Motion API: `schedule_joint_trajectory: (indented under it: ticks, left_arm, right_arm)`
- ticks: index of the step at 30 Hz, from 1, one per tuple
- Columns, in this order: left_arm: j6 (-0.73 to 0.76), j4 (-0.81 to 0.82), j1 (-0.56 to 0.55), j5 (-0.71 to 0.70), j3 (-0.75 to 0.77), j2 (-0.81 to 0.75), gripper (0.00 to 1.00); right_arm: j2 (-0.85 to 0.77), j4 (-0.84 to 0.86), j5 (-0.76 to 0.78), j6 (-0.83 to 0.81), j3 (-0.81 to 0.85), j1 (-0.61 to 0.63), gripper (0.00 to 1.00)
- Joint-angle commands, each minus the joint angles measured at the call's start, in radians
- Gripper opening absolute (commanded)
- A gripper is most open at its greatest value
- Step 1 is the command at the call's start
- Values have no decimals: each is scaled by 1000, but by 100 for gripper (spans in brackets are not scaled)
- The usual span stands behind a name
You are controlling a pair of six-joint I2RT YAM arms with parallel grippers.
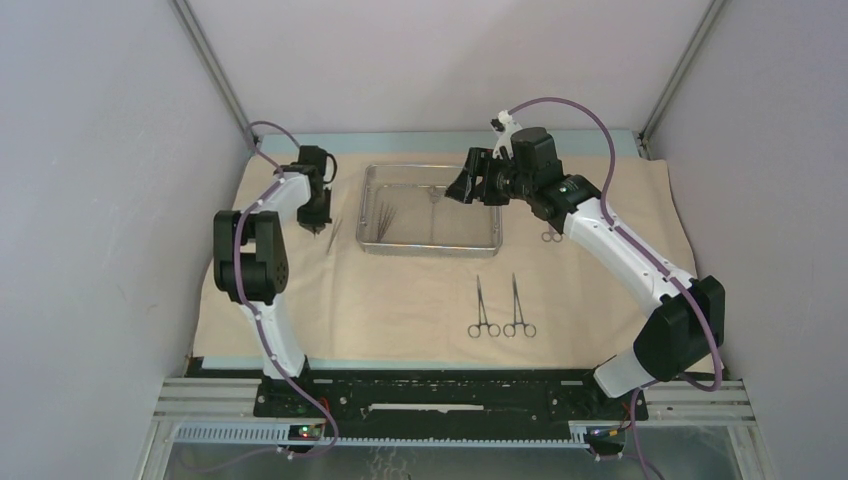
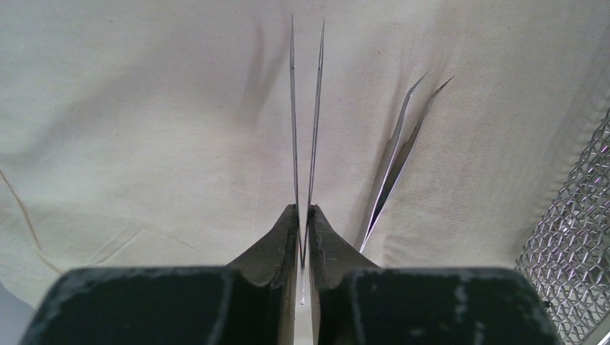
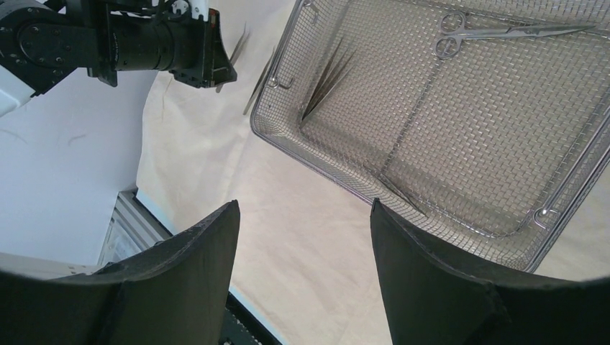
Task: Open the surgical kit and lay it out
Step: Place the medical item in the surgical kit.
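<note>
Surgical kit, from above: the large beige wrapping cloth (image 1: pixel 420 290) covers the bench, with the rectangular shiny steel mesh tray (image 1: pixel 430 248) at its far middle and two ring-handled steel forceps (image 1: pixel 483 310) toward the near edge.

Left wrist: the left hand (image 2: pixel 303 212) is clamped on slim steel tweezers (image 2: pixel 293 108); a second curved pair (image 2: pixel 399 158) lies on the cloth just beside.

Right wrist: the right hand (image 3: pixel 302 237) gapes wide above the tray, with ring-handled steel scissors (image 3: pixel 496 32) inside.

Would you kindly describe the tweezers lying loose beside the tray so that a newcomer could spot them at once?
Find the steel mesh tray on the beige cloth. Just off its left side, by the left gripper, the loose tweezers lie flat on the cloth. Their tips bend sideways, whereas the straight tweezers beside them sit between the gripper's fingers.
</note>
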Motion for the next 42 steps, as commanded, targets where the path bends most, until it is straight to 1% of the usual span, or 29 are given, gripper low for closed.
schedule_joint_trajectory:
  ticks: [1,6,18,22,26,29,31,33,37,40,42]
  left_arm:
    - [31,-9,4,24,7,22,13]
    - [31,-12,5,26,8,39,13]
    - [16,-36,15,4,31,52,18]
    - [7,-44,15,3,37,37,22]
    - [-16,-63,14,18,62,-3,28]
    - [-49,-80,12,37,81,-38,37]
    - [-77,-89,9,42,79,-68,46]
    - [-102,-87,2,48,66,-99,52]
    - [-169,-64,-11,82,14,-173,61]
    - [-213,-41,-21,137,-25,-228,68]
    - [-238,-24,-27,178,-48,-265,70]
  right_arm:
    - [-30,34,-16,-6,-8,-3,75]
    - [-25,32,-19,-6,-8,-1,75]
    - [-17,34,-25,-4,-8,-1,75]
    - [-9,35,-28,-7,-9,0,75]
    - [-2,35,-16,-12,-8,1,75]
    - [5,33,0,-20,-8,0,76]
    - [16,28,11,-28,-3,0,78]
    - [36,9,27,-36,14,2,78]
    - [98,-38,82,-59,73,16,79]
    - [174,-82,141,-61,147,37,78]
    - [237,-107,175,-56,207,56,77]
